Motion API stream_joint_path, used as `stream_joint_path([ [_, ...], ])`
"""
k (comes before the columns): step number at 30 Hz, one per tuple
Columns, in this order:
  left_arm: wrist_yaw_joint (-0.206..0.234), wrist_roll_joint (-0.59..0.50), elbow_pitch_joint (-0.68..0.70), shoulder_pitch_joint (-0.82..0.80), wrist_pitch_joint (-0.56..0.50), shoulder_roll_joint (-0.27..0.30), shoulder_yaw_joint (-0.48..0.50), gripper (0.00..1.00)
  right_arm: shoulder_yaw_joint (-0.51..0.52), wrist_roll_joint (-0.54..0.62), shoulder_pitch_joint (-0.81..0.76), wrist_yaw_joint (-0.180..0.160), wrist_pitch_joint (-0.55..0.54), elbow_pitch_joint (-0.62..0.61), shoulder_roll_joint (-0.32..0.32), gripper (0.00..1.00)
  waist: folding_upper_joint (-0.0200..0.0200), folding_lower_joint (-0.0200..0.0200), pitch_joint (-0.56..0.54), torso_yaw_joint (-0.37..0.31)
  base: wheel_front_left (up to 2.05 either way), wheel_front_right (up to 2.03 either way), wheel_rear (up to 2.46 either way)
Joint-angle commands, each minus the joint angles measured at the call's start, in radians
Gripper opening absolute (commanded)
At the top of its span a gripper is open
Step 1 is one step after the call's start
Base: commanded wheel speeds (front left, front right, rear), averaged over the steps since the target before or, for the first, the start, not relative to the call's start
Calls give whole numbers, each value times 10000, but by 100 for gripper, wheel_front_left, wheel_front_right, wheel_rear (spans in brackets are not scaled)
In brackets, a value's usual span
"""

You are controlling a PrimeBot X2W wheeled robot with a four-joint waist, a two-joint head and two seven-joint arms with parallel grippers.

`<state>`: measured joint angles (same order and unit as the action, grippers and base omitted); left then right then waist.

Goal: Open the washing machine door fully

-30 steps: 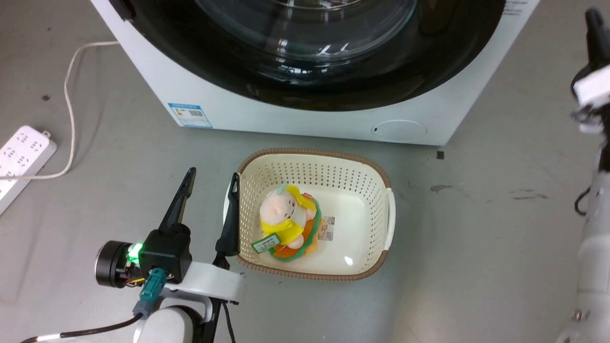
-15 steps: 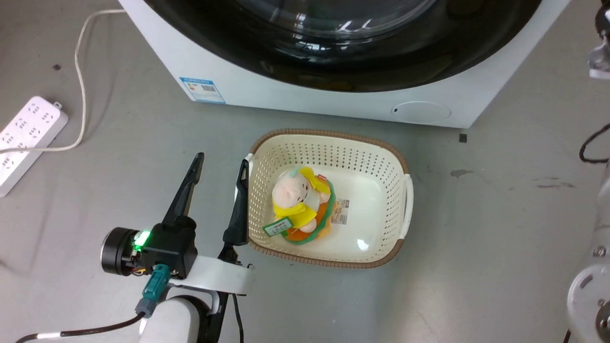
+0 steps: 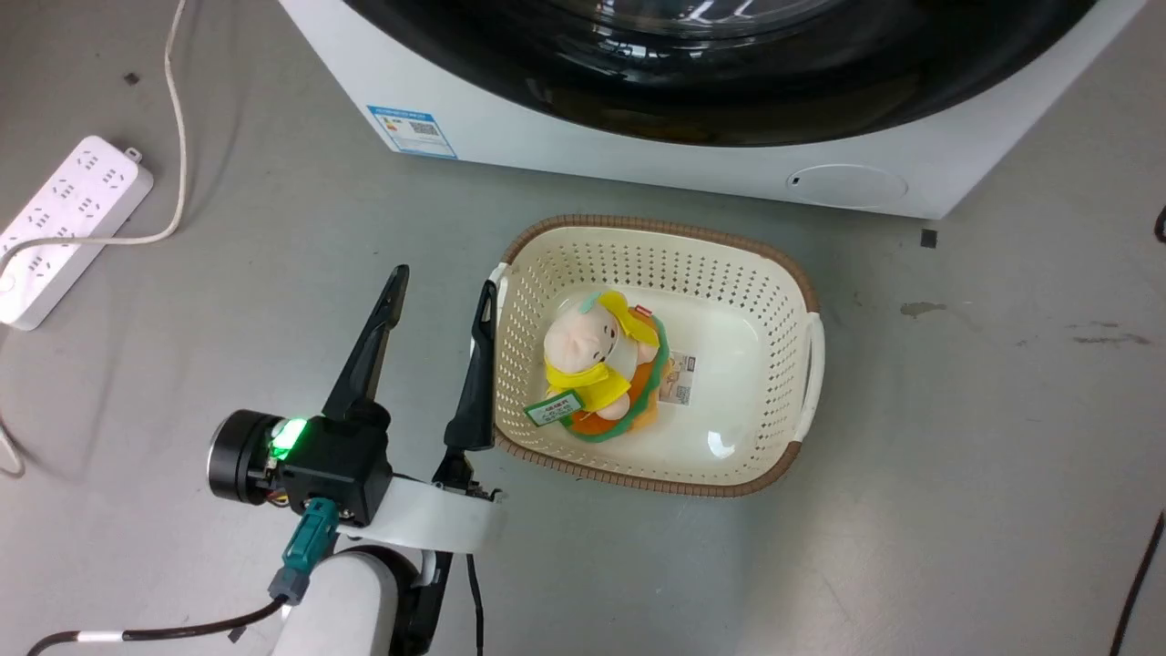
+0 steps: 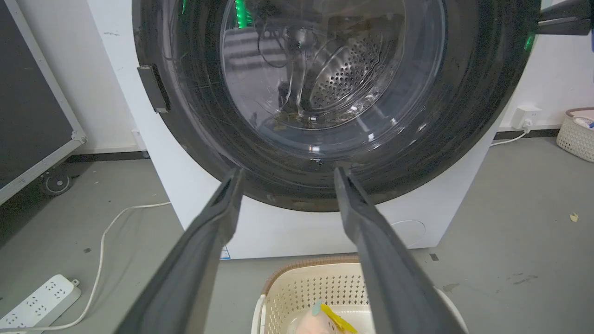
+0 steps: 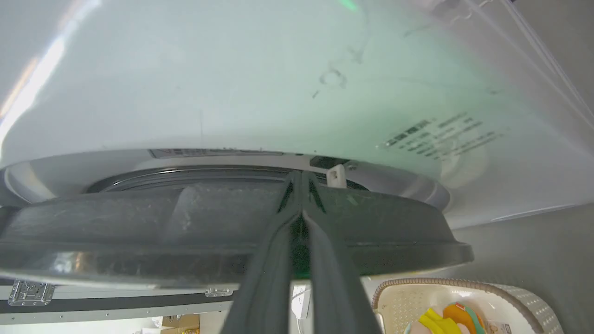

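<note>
The washing machine door (image 3: 729,100) is a glossy black disc with a clear glass bowl, and its lower arc runs along the head view's top. The left wrist view faces the door (image 4: 464,116) head-on, with a small dark block (image 4: 153,88) on its left rim. My left gripper (image 3: 442,290) hovers open over the floor beside the basket, with nothing between its fingers (image 4: 288,171). My right gripper (image 5: 301,178) is shut. Its tips lie across the door's rim (image 5: 139,232), in the narrow gap between the disc and the white front, next to a small white latch piece (image 5: 336,176).
A cream basket (image 3: 656,223) holding a plush toy (image 3: 597,364) stands on the grey floor right before the machine. A white power strip (image 3: 64,228) and its cable (image 3: 173,109) lie at the left. The small round white flap (image 3: 847,185) sits low on the machine's body.
The head camera has moved, so the machine, basket and power strip slid up and to the right. The right arm left the picture's right edge. The left gripper stays open.
</note>
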<state>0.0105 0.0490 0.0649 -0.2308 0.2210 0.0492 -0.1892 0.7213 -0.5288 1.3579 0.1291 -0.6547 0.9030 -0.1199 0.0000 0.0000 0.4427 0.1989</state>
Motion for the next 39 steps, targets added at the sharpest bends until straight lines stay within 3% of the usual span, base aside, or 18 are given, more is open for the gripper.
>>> stream_joint_path([
  [1, 60, 58, 59, -168, 94, 10, -72, 100, 165, -79, 376, 16, -253, 358, 54, 0, 0, 0, 34, 34, 0, 0, 0],
  [14, 94, 105, -14, -280, 365, 11, -229, 100, 943, 129, 431, 16, -2028, 1729, -250, 0, 0, 0, -409, 65, 0, 0, 0],
  [24, -11, 17, -330, 301, 408, 11, -192, 100, 848, -131, -1423, 16, -2924, 1135, 311, 0, 0, 0, -1679, -178, 0, 0, 0],
  [33, -127, -46, -616, 947, 408, 19, -141, 100, 257, -1337, -3152, 16, -4023, -24, 685, 0, 0, 0, -2561, -343, 0, 0, 0],
  [39, -204, -61, -773, 1308, 408, 20, -113, 100, -818, -2914, -4047, 16, -4270, 62, 694, 0, 0, 0, -3023, -348, 0, 0, 0],
])
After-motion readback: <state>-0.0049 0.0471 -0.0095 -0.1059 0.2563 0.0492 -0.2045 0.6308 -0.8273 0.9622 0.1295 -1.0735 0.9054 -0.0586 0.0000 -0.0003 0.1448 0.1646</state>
